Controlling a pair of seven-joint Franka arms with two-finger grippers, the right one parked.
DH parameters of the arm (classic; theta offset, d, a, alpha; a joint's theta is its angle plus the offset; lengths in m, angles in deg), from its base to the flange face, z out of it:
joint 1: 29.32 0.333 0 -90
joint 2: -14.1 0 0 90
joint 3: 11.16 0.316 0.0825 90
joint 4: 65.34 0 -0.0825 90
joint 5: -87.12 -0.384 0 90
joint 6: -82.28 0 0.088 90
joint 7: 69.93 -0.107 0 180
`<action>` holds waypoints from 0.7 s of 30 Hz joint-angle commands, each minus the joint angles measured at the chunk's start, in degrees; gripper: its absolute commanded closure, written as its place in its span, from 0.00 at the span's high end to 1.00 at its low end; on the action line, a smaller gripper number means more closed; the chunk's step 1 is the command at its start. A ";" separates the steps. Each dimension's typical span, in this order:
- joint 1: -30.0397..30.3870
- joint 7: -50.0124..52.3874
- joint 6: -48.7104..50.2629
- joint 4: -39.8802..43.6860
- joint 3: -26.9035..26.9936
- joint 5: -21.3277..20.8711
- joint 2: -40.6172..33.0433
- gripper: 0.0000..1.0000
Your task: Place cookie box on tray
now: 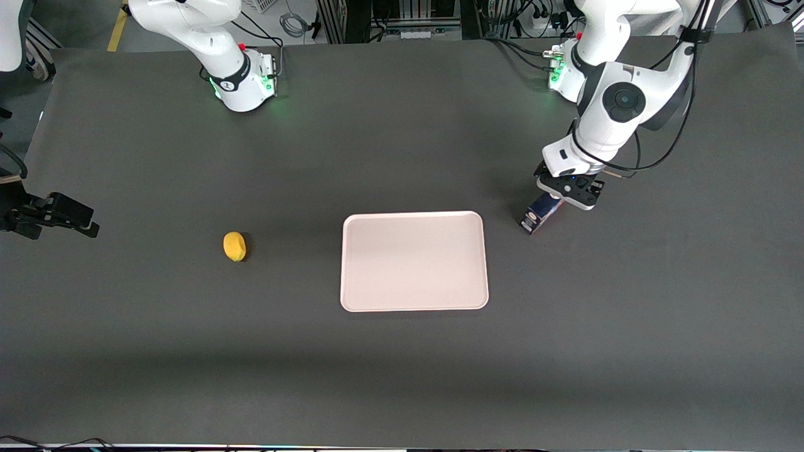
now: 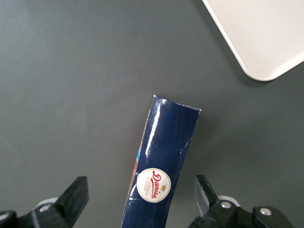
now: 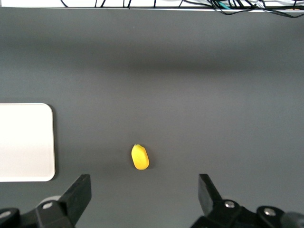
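Note:
The cookie box [image 1: 538, 215] is a narrow dark navy carton lying on the dark table beside the tray, toward the working arm's end. Its round white-and-red logo [image 2: 153, 185] faces up in the left wrist view. My left gripper [image 1: 565, 196] hangs just above the box's end farther from the front camera. The gripper [image 2: 142, 197] is open, its black fingers [image 2: 76, 194] standing clear on either side of the cookie box [image 2: 164, 156] with gaps to both. The tray [image 1: 414, 260], pale pinkish-white with a low rim, lies flat and holds nothing; one rounded corner of the tray [image 2: 266, 42] shows near the box.
A small yellow rounded object [image 1: 234, 246] lies on the table toward the parked arm's end, also seen in the right wrist view as the yellow object [image 3: 139, 157]. Both arm bases [image 1: 245, 81] stand at the table edge farthest from the front camera.

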 commanded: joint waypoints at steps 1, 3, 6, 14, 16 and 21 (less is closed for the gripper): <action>0.15 -1.18 -2.13 -0.40 -0.24 0.45 1.66 1.00; 0.06 -1.18 -2.39 -0.40 -0.24 0.45 2.37 1.00; -0.03 -1.09 -3.53 -0.40 -0.24 0.45 3.25 1.00; -0.12 -0.83 -6.52 -0.40 -0.24 0.54 5.88 0.98; -0.12 -0.74 -6.79 -0.40 -0.15 0.54 5.97 0.95; -0.12 -0.74 -6.79 -0.40 -0.15 0.54 6.32 0.83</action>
